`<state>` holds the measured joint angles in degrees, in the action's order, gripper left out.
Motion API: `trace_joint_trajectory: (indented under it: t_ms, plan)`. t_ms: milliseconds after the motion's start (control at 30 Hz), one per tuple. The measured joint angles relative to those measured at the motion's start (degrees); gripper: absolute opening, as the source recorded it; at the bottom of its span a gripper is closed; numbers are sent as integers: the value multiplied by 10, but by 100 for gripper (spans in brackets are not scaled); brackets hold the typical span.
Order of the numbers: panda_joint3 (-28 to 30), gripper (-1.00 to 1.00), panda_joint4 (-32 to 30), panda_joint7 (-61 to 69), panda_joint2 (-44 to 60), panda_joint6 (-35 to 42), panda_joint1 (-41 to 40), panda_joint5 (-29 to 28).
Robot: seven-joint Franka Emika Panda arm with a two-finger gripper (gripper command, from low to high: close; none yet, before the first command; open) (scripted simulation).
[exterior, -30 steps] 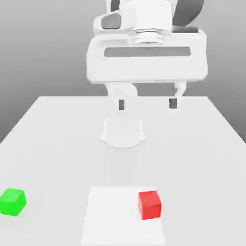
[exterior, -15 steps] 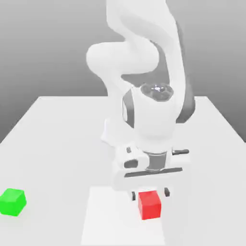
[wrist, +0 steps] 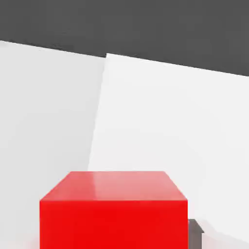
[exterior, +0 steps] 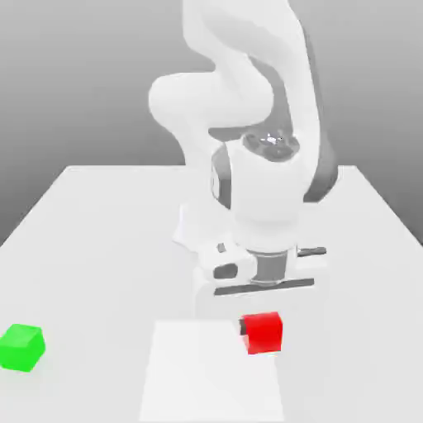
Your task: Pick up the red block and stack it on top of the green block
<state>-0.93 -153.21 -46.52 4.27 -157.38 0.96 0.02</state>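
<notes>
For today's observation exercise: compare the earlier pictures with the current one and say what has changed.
The gripper came down over the red block, closed on it and lifted it slightly, up and toward the exterior view's right. The green block stayed put on the table.

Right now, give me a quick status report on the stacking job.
Gripper shut on red block, lifted. Green block untouched at exterior view's left. Path looks open.

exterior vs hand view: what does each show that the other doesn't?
Exterior view alone: the green block near the exterior view's left edge of the table, and the arm with its hand at the red block. Hand view alone: the red block's top face close up. Both share the red block, the table, and the lighter white patch.
</notes>
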Motion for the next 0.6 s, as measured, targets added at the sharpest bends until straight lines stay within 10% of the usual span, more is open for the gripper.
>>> trace_joint_trajectory:
  t_ms: [467, 500, 600]
  plan:
    - [152, -100, 132, -2, 109, 29, -246, 88]
    - [146, 100, 134, 5, 126, 15, -252, 98]
    - [146, 100, 134, 5, 126, 15, -252, 98]
